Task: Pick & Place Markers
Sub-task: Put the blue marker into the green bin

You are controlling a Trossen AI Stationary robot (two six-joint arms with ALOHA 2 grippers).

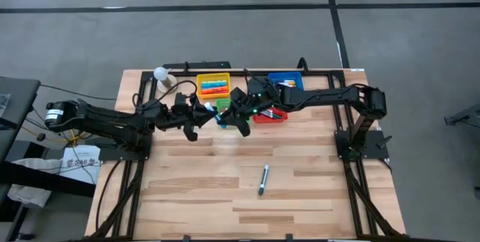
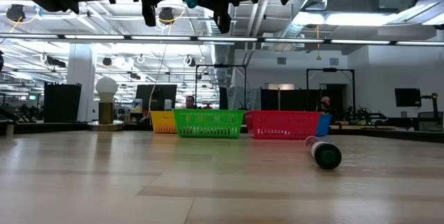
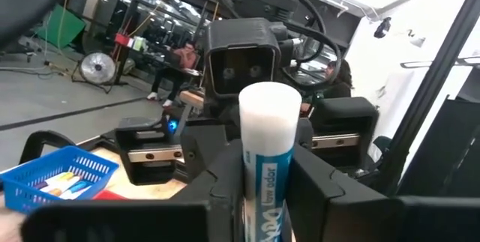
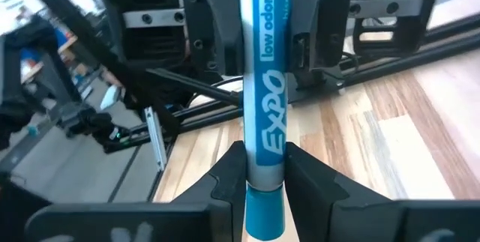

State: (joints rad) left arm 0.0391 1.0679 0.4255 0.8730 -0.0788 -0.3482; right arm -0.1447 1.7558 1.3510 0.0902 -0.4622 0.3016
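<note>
A blue marker point(image 4: 264, 122) is pinched at once by the left gripper point(image 1: 204, 115) and the right gripper point(image 1: 227, 116), above the worktop point(image 1: 225, 189).

White marker point(image 4: 265, 85) with blue label and blue cap.

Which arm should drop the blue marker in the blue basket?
Right, probably. The left gripper and right gripper both pinch the blue marker, but the blue basket sits nearer the right arm.
</note>
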